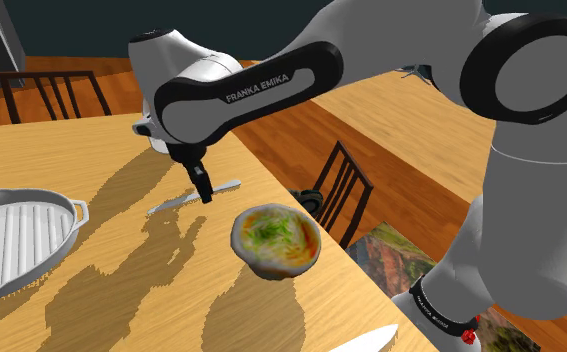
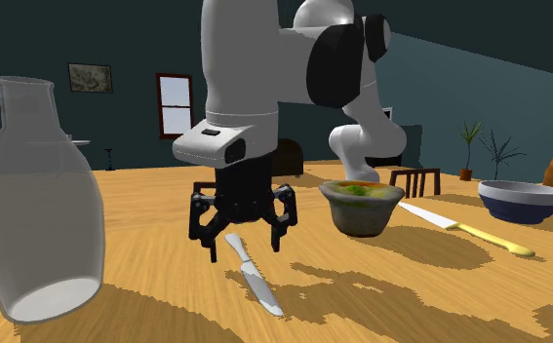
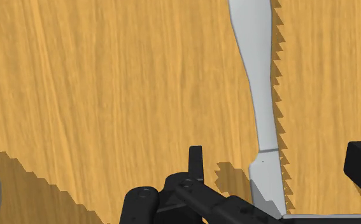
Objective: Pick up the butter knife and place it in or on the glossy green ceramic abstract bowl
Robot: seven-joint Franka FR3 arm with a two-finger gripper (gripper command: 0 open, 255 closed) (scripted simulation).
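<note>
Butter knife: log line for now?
pre-grasp | silver butter knife flat on wooden table | jaws open, straddling it | grey bowl, green-orange inside, without knife

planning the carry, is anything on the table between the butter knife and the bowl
No, the shoulder view shows only bare, shadowed table between the butter knife and the bowl.

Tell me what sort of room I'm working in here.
Most likely a dining room in a house: a large wooden table, dark slat-backed chairs drawn up beside it, and tableware laid out, such as a bowl and a glass carafe. A hardwood floor runs beyond.
</note>
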